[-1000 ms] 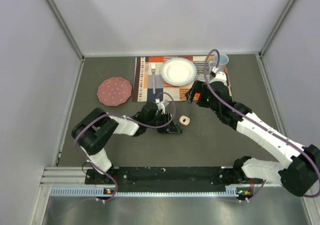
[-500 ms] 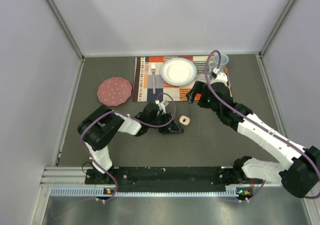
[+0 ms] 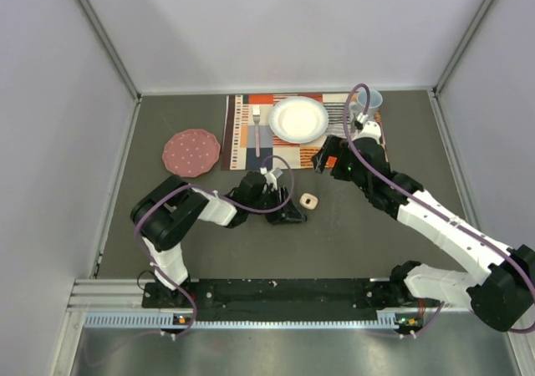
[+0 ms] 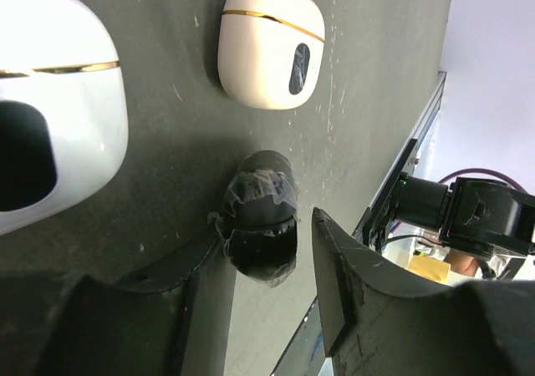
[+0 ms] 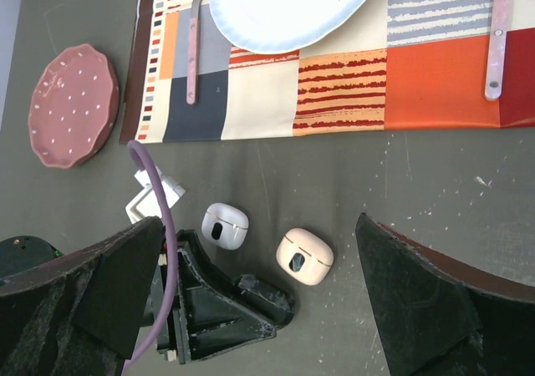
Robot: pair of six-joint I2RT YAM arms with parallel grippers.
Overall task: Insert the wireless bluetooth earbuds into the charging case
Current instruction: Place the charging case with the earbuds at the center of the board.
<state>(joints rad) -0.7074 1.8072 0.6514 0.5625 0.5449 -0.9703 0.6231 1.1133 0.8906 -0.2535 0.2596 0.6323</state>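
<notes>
Charging case [image 5: 304,256], pink, beside white case [image 5: 224,225]; left tool [image 4: 267,251] parted around black lump [image 4: 259,200]; right tool [image 5: 257,226] spread.

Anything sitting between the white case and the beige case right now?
Nothing. In the right wrist view, the stretch of dark table between the white case and the beige case is bare.

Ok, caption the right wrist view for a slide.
Open right gripper hovering over a white case and a pink case, left gripper beside them.
</notes>
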